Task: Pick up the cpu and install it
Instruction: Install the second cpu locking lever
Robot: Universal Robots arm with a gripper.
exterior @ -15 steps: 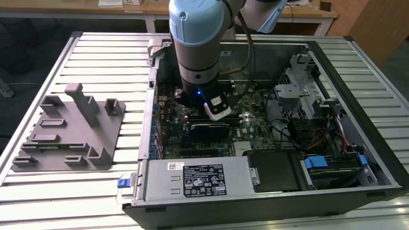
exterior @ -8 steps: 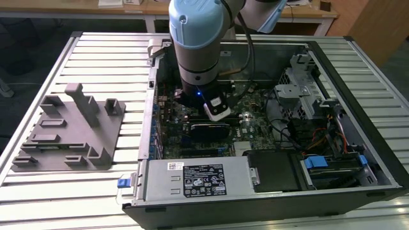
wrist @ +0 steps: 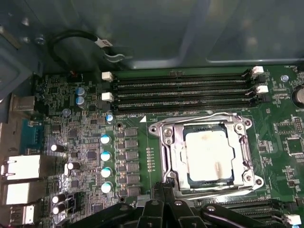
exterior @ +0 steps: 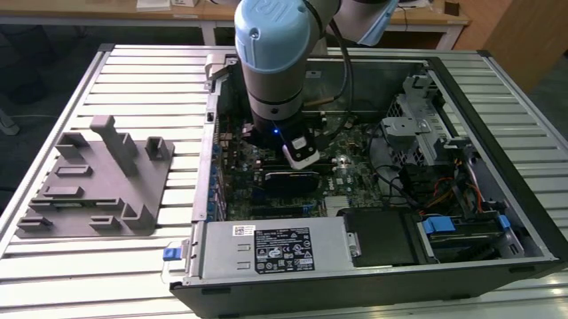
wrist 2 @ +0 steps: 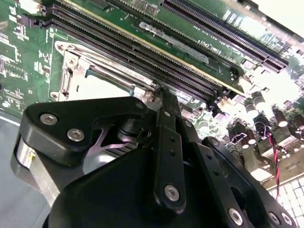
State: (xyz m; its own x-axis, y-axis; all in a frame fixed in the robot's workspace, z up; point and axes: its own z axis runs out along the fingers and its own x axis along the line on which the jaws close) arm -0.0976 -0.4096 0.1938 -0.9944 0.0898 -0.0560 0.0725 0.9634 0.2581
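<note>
We see the cpu (wrist: 209, 154) seated flat in its socket frame (wrist: 207, 154), so installed; the gripper (wrist 2: 164, 102) hovers just beside at six o'clock, fingers pressed together, holding nothing.

The cpu (wrist: 209, 156) lies in the socket frame (wrist: 206, 154) on the motherboard (wrist: 142, 156), just ahead of the fingers (wrist: 164, 202). The memory slots (wrist: 183, 89) run beyond the socket, farther from the fingers. The computer case (exterior: 497, 119) stands on the surface (exterior: 133, 80).
</note>
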